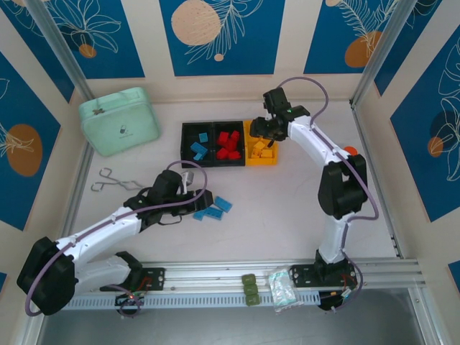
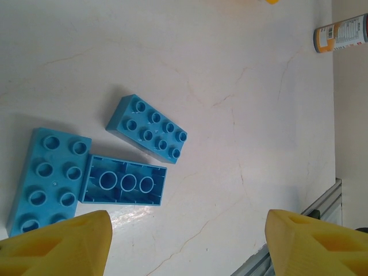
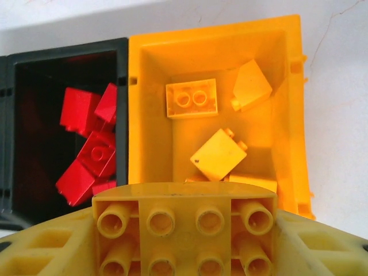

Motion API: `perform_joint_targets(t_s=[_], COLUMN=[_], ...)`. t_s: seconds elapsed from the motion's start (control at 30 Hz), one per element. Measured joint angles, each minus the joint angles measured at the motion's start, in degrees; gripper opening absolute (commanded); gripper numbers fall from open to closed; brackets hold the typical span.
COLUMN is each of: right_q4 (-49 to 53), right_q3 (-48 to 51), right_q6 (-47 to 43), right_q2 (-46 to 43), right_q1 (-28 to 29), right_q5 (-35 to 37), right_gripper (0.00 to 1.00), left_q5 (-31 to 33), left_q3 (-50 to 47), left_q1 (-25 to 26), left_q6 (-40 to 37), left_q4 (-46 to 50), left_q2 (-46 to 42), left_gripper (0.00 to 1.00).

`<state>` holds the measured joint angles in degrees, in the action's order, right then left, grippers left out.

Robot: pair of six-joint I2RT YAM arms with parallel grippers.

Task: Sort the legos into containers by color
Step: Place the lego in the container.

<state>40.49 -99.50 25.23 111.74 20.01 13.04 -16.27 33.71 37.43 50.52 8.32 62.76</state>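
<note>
Right wrist: right end effector (image 3: pixel 185 253) is grasping a yellow lego (image 3: pixel 184 221), its long axis running jaw to jaw.
Drop target: yellow-orange bin (image 3: pixel 146 103) is sitting directly beneath.
Left wrist: left end effector (image 2: pixel 187 244) is hovering released; blue legos (image 2: pixel 148 127) are lying on the surface (image 2: pixel 259 115) just beyond it.

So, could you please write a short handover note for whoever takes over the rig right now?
Right gripper: shut on a yellow brick, over the yellow bin.
Left gripper: open, next to three loose blue bricks on the table.
Done: some blue bricks in the left black bin, red bricks in the middle black bin, yellow ones in theirs.
Left: release the yellow brick, bin the three blue ones.
</note>
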Motion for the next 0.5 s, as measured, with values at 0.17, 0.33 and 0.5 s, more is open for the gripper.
perform_joint_targets(t_s=[0.17, 0.33, 0.5], right_q4=[3.3, 6.5, 9.3], right_q3=[-9.5, -16.0, -20.0], right_q6=[1.0, 2.3, 3.6], right_q2=[8.3, 14.3, 18.4], right_q1=[-0.5, -0.7, -1.0], right_q5=[-0.2, -0.2, -0.1], right_gripper=[0.58, 0.59, 0.61], left_q5=[0.0, 0.0, 0.0], left_q3=[0.0, 0.0, 0.0], left_q1=[0.0, 0.0, 0.0], left_q6=[0.0, 0.0, 0.0], left_q4=[0.0, 0.1, 0.2], left_q2=[0.0, 0.0, -0.1], left_gripper=[0.70, 0.70, 0.70])
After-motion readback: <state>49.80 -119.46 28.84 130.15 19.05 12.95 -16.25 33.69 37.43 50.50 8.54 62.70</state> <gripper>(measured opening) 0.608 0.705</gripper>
